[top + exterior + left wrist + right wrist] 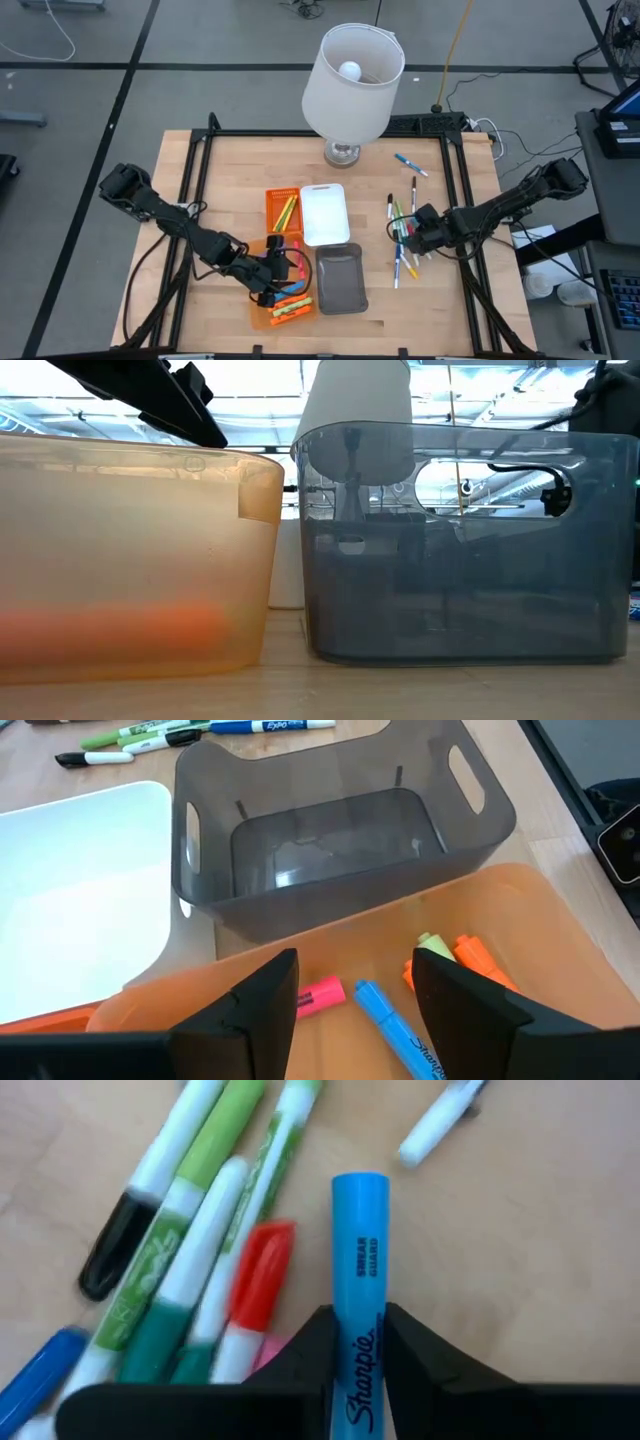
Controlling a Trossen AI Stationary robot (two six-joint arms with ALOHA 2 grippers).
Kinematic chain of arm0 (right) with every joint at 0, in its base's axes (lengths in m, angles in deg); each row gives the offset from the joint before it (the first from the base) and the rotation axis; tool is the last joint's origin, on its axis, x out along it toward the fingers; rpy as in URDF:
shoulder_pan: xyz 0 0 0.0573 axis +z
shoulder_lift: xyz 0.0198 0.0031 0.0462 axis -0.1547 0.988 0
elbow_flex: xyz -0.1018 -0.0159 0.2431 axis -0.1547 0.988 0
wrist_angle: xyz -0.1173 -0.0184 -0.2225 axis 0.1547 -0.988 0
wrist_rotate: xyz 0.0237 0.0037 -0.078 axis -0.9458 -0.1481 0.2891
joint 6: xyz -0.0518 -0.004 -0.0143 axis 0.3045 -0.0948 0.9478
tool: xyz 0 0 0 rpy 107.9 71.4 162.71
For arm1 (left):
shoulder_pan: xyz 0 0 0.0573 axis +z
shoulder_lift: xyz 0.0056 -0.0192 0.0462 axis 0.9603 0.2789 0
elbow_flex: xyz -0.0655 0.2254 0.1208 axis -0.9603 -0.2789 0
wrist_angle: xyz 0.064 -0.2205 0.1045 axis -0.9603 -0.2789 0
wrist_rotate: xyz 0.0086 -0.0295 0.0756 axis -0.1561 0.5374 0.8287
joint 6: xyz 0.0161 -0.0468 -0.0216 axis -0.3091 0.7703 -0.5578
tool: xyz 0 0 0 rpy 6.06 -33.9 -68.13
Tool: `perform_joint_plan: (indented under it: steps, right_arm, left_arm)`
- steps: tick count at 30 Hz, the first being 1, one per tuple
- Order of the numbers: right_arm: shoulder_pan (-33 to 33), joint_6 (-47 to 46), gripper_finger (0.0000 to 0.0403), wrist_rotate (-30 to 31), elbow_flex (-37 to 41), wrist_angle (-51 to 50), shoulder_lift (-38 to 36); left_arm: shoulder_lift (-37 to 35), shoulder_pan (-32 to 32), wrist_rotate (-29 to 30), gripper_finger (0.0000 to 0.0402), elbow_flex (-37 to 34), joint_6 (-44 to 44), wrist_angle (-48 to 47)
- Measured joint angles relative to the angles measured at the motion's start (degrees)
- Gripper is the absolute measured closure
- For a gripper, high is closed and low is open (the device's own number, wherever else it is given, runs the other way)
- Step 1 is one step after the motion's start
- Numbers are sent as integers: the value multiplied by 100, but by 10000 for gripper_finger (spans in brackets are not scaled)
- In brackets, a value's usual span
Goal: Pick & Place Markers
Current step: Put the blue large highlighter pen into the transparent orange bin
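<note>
Markers [405, 235]: one blue highlighter [358, 1280] between right fingers [300, 1355].

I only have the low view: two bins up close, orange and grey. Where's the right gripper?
Observer: The right gripper is at the marker pile on the table's right side, closed on a blue highlighter.
Operator: Left one?
Observer: The left gripper is open over the near orange tray, holding nothing.
Operator: Anything in the grey bin?
Observer: The grey tray looks empty in the left wrist view.
Operator: And that orange one?
Observer: A pink highlighter and a few others lie inside.
</note>
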State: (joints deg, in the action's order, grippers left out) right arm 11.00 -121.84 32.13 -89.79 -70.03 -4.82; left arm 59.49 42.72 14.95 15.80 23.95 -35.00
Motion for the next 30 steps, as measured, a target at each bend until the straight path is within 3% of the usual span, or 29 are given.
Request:
perform_joint_plan:
  steps: [4, 10, 21, 25, 30]
  right_arm:
    - [108, 444, 356, 1160, -226, 197, -385]
    - [419, 1789, 356, 1893, -249, 1726, -703]
    - [1052, 5374, 356, 1929, -253, 5954, -195]
    - [1205, 6225, 356, 1899, -253, 7268, 267]
    - [1196, 6979, 356, 1304, -256, 8769, 919]
  left_arm:
    - [0, 0, 0, 199, 1, 0, 2]
    - [0, 0, 0, 199, 2, -103, 124]
    - [0, 172, 1, 199, 2, -655, 885]
    - [0, 389, 2, 199, 2, -948, 1580]
    - [225, 721, 4, 199, 4, -1155, 2785]
